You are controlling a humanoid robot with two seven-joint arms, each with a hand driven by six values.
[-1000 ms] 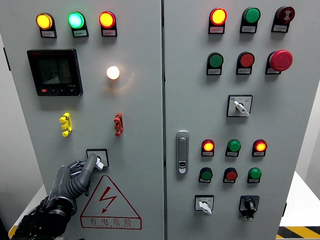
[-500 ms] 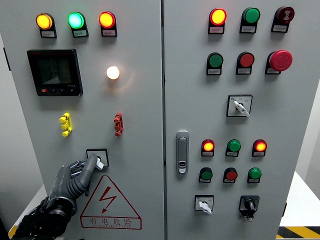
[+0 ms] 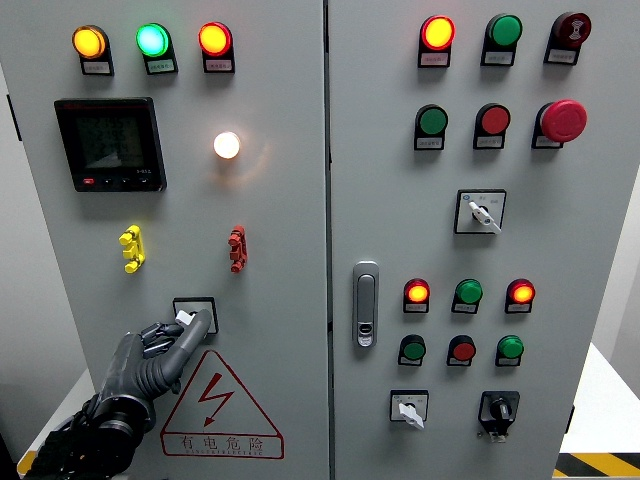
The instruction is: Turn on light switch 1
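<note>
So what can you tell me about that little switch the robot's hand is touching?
The switch is a small square with a black frame and pale face, low on the left door of the grey cabinet, just above the red lightning warning triangle. Its white knob pokes out at the upper left. The left hand, dark grey, reaches up from below, and one finger lies across the switch, hiding most of it.

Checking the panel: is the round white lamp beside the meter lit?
On. The lamp glows bright white and casts a warm halo on the door.
</note>
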